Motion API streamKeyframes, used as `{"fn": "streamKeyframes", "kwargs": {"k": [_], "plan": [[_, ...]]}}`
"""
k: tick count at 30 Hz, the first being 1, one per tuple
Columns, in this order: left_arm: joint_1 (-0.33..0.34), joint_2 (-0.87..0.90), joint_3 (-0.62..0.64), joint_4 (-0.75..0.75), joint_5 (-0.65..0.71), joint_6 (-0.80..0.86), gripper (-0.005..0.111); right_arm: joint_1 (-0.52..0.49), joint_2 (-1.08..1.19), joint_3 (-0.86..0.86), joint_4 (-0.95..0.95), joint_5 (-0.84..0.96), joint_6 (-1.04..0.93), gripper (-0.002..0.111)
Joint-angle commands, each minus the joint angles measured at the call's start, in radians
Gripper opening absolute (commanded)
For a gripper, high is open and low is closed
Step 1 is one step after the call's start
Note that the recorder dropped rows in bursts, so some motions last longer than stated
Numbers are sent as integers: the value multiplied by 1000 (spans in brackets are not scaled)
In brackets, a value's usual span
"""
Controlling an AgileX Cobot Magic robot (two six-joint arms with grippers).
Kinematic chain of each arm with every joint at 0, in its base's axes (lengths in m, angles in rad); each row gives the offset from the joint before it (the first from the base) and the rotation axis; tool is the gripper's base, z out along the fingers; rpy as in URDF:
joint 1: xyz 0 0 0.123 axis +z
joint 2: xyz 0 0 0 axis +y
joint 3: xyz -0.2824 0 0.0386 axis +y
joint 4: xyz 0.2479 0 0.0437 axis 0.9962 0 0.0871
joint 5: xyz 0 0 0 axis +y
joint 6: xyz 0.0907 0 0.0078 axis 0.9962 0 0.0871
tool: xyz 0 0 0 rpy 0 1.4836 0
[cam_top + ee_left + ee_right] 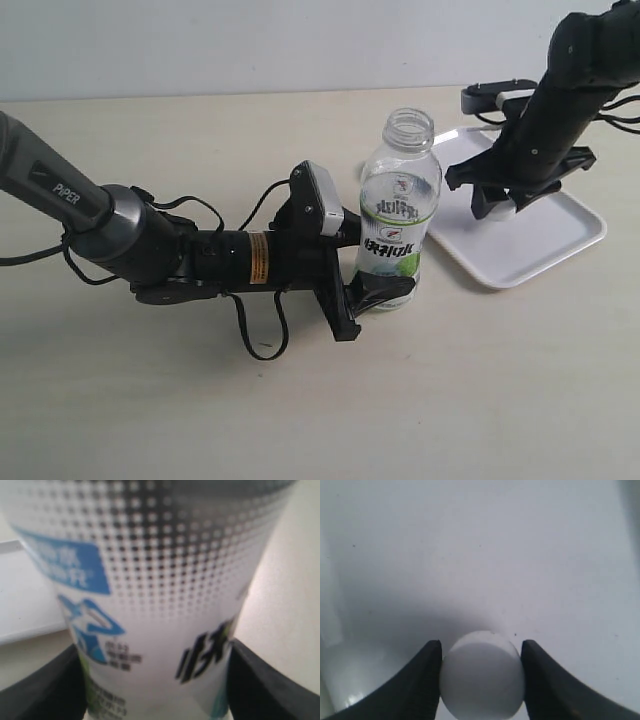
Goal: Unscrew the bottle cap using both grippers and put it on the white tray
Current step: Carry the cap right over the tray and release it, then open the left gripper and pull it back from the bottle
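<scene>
Nearest the lens, the black left gripper (375, 258) clamped the clear plastic labelled bottle (400, 215) upright to steady it, neck uncapped. Right of the bottle, the black right gripper (503, 200) pinched the small round white plastic cap (482, 675) over the flat white rectangular tray (560, 245), apparently for release.

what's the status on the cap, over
Left gripper clamped on the bottle, neck open. Right gripper holds the bottle cap low over the white tray, not released. Nothing seen blocking the set-down.
</scene>
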Motion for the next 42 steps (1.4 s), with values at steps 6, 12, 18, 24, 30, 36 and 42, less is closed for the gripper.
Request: {"fn": "streamKeyframes", "kwargs": {"k": [6,12,18,24,30,36,42], "plan": [[-2,2,2,30,52,12,0,-4,29,-2,3,-20,-24,2],[-2,2,2,30,52,12,0,-4,29,-2,5,-16,-30,50],[-2,2,2,30,52,12,0,-4,29,-2,5,-18,-30,71],[-2,2,2,26,52,12,0,-3,-10,-19,5,4,-30,70],[-2,2,2,26,52,10,21,-3,-86,-21,5,11,-32,70],[-2,2,2,-12,52,-54,99,-4,-138,-21,-2,32,-32,70],[0,2,2,22,52,-14,105,-4,-160,-21,-2,43,-32,70]]}}
